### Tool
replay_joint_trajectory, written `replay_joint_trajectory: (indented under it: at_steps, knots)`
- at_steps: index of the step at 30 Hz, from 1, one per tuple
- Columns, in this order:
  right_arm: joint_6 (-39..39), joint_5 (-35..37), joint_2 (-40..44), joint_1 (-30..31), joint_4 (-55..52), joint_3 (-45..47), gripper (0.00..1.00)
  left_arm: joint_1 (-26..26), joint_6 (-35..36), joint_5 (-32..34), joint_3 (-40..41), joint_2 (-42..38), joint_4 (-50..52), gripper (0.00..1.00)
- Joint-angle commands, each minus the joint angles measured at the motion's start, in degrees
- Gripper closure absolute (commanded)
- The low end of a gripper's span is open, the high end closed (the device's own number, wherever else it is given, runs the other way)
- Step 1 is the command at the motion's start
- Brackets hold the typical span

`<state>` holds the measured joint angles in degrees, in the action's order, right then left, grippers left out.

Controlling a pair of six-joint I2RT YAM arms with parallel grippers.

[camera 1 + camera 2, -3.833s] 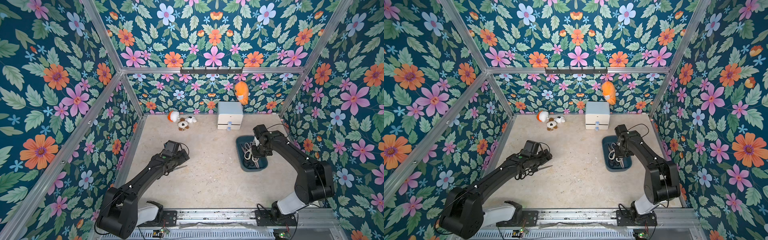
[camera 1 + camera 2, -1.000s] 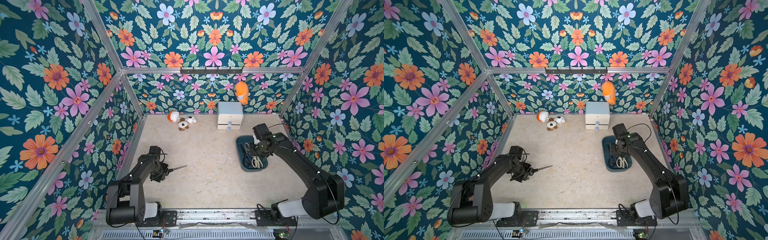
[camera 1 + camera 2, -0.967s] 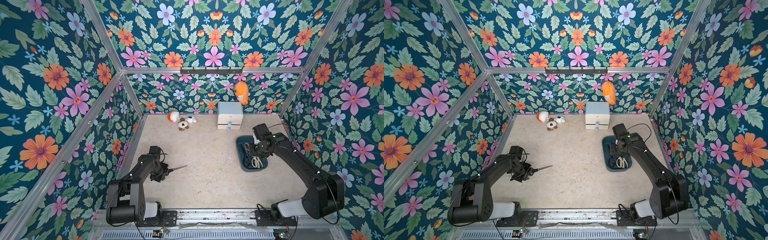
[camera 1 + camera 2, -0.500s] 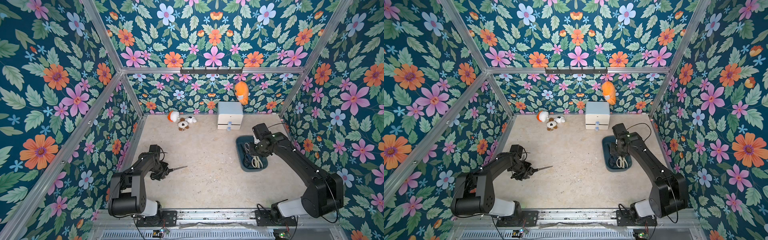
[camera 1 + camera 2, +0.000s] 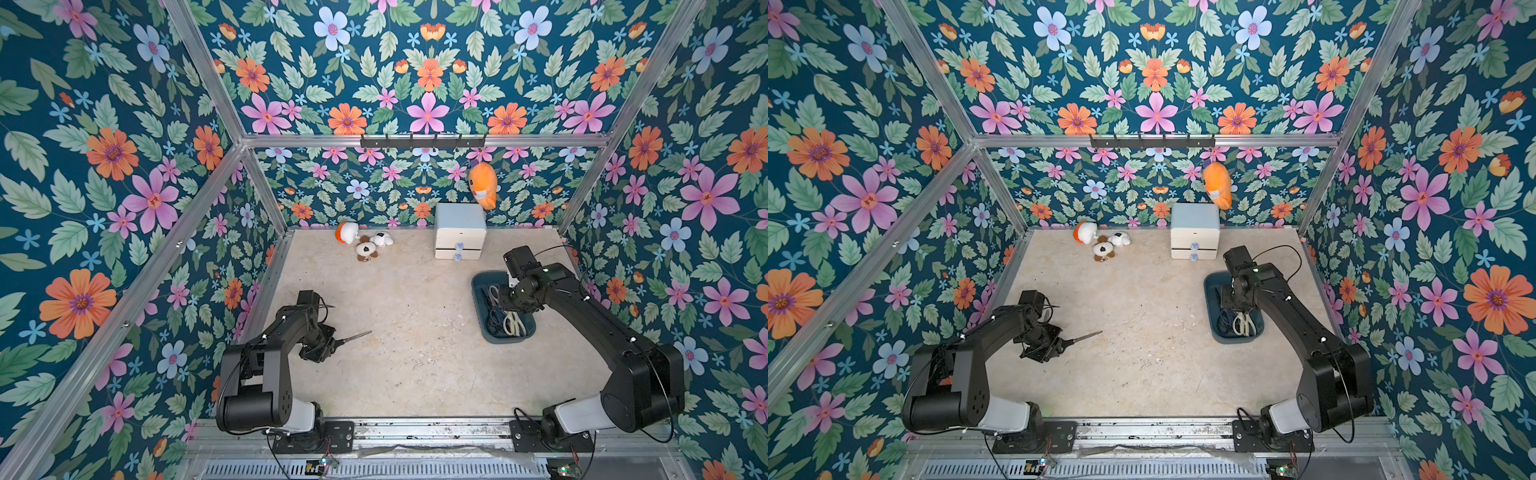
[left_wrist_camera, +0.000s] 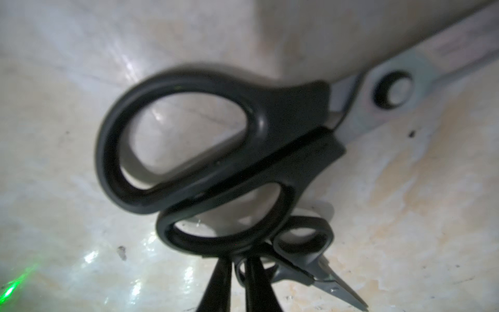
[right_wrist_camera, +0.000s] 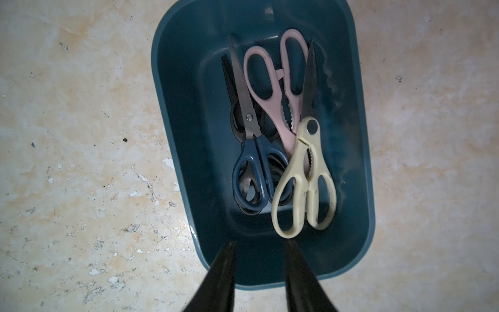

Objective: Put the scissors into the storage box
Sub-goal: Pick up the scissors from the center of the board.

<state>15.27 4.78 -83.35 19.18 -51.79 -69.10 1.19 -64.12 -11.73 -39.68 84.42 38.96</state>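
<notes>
**Bimanual scene: 1 pair of scissors in the grip, several already boxed**

The left gripper (image 6: pixel 238 266), its fingers drawn almost together, pinches the lower handle ring of the black-handled scissors (image 6: pixel 283 129). In both top views their closed blade juts from the gripper toward the middle of the table (image 5: pixel 415 365). A small dark-handled pair (image 6: pixel 337 287) lies flat on the table just beyond the fingertips.

The right gripper (image 7: pixel 260 270) hangs over the near end of the storage box (image 7: pixel 178 108), its fingers moderately parted with nothing between them. The box stands on the table's right side, in front of the white drawer cabinet (image 5: pixel 460 237). Inside it lie 3 coloured pairs: the dark-blue pair (image 7: pixel 260 151), the pink pair (image 7: pixel 287 136) and the cream pair (image 7: pixel 305 151). They overlap on black handles (image 7: pixel 235 121) whose number cannot be told.
</notes>
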Motion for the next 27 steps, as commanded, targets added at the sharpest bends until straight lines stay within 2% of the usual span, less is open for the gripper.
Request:
replay_joint_trajectory:
  at_steps: [1,5,13,20,27]
  knots:
    - [-0.1,1.5,0.2,0.0,-1.3,-0.2,0.66,-0.1,0.1,1.9,2.9,2.8,-6.9,0.91]
    - [-0.2,1.6,-0.1,0.0,-1.7,-0.6,0.67,-0.1,0.4,1.4,2.8,3.8,-8.2,1.00]
    - [0.3,0.4,-0.2,0.1,-2.7,-2.4,0.67,-0.1,4.9,0.2,-1.3,4.5,-7.9,1.00]
    - [2.9,-3.5,-0.5,3.9,-1.1,-4.7,0.67,-0.7,11.6,-0.4,-9.1,0.9,-3.4,1.00]
    - [6.7,-10.1,-1.9,8.7,2.6,-5.9,0.67,-10.0,16.0,4.8,-17.1,-0.5,1.0,1.00]
